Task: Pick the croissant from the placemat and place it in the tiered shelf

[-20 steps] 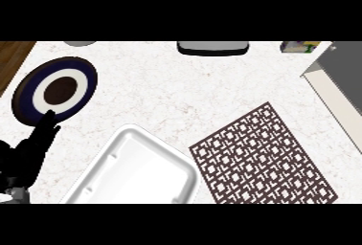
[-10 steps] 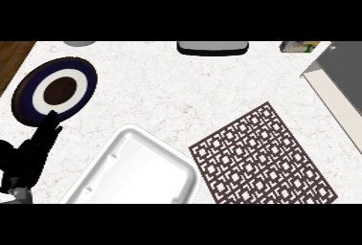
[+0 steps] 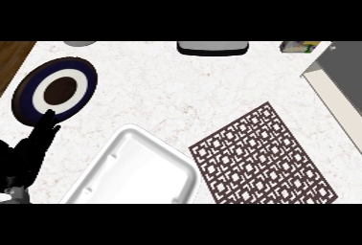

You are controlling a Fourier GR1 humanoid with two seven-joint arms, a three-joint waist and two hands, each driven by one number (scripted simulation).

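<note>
Fingers [image 3: 45,123] of the left hand [image 3: 21,158], at eight o'clock, are straight and together, holding nothing, likely just resting. No croissant shows on the placemat [image 3: 265,153] at four o'clock.

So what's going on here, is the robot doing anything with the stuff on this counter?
Nothing is being handled at this moment. One black robot hand, the left, shows at the lower left edge, fingers straight and pointing toward a dark blue plate, holding nothing. The right one is out of view. A white tray sits at the bottom middle, with a patterned placemat to its right. No croissant shows anywhere in this view.
</note>
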